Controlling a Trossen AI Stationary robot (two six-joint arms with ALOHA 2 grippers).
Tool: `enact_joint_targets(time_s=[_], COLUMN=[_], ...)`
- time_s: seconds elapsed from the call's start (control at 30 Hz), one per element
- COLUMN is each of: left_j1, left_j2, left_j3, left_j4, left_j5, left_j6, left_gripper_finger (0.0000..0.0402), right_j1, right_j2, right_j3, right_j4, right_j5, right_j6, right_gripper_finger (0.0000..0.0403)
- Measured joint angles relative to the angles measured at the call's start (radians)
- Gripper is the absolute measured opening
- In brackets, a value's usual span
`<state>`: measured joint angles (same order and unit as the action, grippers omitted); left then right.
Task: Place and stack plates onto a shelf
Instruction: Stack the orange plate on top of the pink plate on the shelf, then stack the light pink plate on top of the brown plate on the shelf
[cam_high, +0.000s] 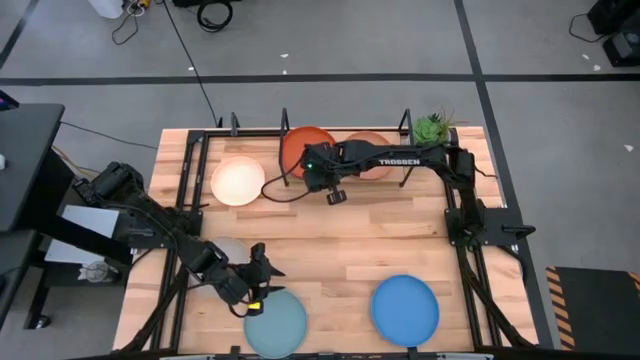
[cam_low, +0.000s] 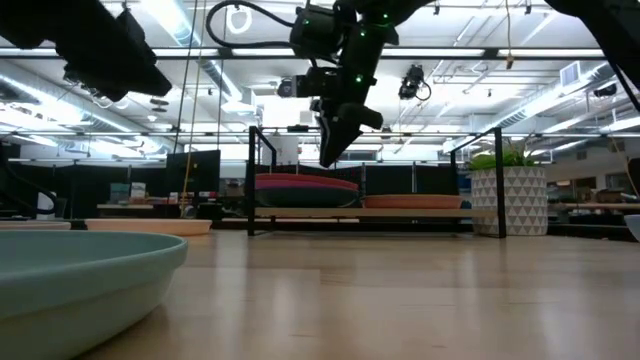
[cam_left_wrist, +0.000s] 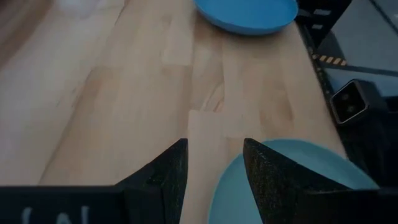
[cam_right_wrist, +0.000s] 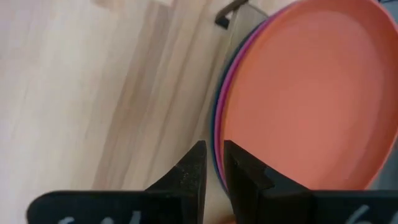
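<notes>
From above, your left gripper (cam_high: 258, 277) hovers at the far rim of the pale teal plate (cam_high: 276, 322) near the front edge, so slide one finger under that lip before closing; the bright blue plate (cam_high: 405, 308) lies to its right, the cream plate (cam_high: 238, 182) far left by the shelf (cam_high: 285, 123). The right gripper (cam_high: 336, 194) sits just in front of the orange plate (cam_high: 306, 148) stacked there. At table height, the plates read as smooth, shallow and thin-rimmed. On the left wrist, the fingers (cam_left_wrist: 163, 174) stand apart, straddling the teal edge. On the right wrist, the fingers (cam_right_wrist: 191, 171) are nearly together, holding nothing.
</notes>
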<state>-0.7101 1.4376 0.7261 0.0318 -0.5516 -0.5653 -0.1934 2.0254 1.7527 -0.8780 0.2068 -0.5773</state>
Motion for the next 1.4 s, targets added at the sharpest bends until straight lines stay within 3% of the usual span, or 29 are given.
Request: enact_joint_targets(time_s=[0.2,0.37,0.6,0.8,0.93,1.13,1.27,1.4], left_j1=[0.005,0.046,0.166,0.326,0.435,0.573,0.65,0.737], left_j2=[0.0,0.0,0.0,0.0,0.0,0.0,0.0,0.0], left_j3=[0.0,0.0,0.0,0.0,0.0,0.0,0.0,0.0], left_j4=[-0.137,-0.332,-0.554,-0.702,-0.776,-0.806,-0.768,-0.727], left_j5=[-0.062,-0.104,-0.105,-0.046,-0.031,-0.014,0.002,0.094], left_j6=[-0.042,-0.21,-0.286,-0.186,-0.113,0.076,0.215,0.332], left_gripper_finger=[0.0162,0.0162,0.0162,0.0162,0.0162,0.0162,0.0162,0.0162], right_j1=[0.059,0.122,0.238,0.359,0.448,0.568,0.645,0.724], right_j2=[-0.001,-0.022,-0.092,-0.149,-0.164,-0.181,-0.256,-0.371], right_j3=[0.0,0.0,0.0,0.0,0.0,-0.078,-0.178,-0.321], right_j4=[-0.06,-0.102,-0.12,-0.154,-0.244,-0.367,-0.325,-0.212], right_j5=[0.109,0.166,0.104,-0.07,-0.084,0.032,0.1,0.196], right_j6=[0.015,0.063,0.27,0.494,0.638,0.81,0.925,1.011], right_gripper_finger=[0.0062,0.0062,0.0062,0.0062,0.0062,0.0062,0.0062,0.0062])
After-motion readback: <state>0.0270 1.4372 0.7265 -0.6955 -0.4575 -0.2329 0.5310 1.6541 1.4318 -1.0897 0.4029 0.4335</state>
